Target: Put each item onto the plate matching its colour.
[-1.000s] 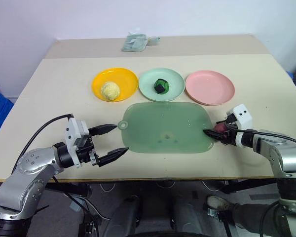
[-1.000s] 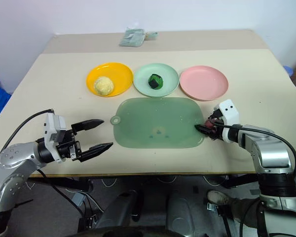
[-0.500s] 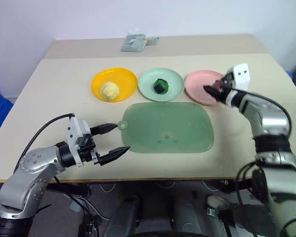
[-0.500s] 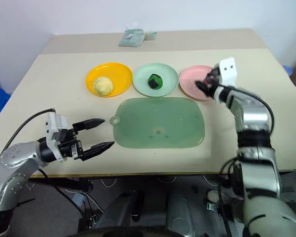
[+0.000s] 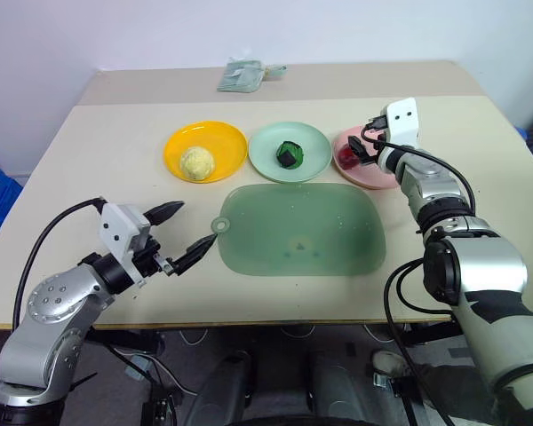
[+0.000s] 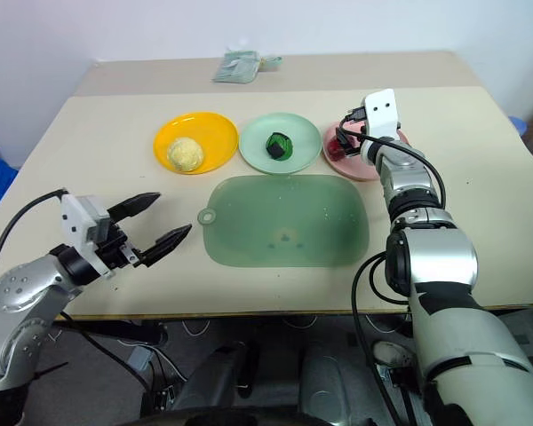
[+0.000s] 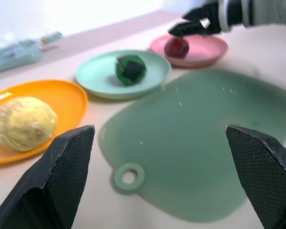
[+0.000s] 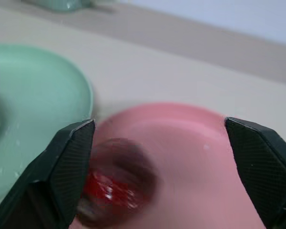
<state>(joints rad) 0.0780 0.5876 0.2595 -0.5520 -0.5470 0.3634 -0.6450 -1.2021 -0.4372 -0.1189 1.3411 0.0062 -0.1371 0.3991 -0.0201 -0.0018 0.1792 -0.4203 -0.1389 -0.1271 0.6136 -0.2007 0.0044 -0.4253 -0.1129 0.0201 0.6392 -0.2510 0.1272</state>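
The right gripper point(image 5: 360, 151) hangs over the near-left rim of the pink plate point(image 5: 386, 174), its fingers point(image 8: 66, 162) spread wide and holding nothing. The red lump point(image 7: 177, 47) lies on that plate just below the fingertips, apart from them. The pink plate sits toward the right of the tabletop point(image 5: 480, 160), in a row with the other two plates across the middle.

Next in the row is the green plate point(image 5: 311, 164), carrying the green-and-black lump point(image 5: 290, 154). Beyond it is the orange plate point(image 5: 226, 142), with the yellow lump point(image 5: 197, 161) on it.

In front of the plates lies the green mat point(image 5: 302, 229), its ring tab toward the left.

The left gripper point(image 5: 185, 232) hovers near the front left edge of the tabletop, just beside the mat's tab, fingers wide and empty.

A pale green packet point(image 5: 244, 74) lies at the far edge.
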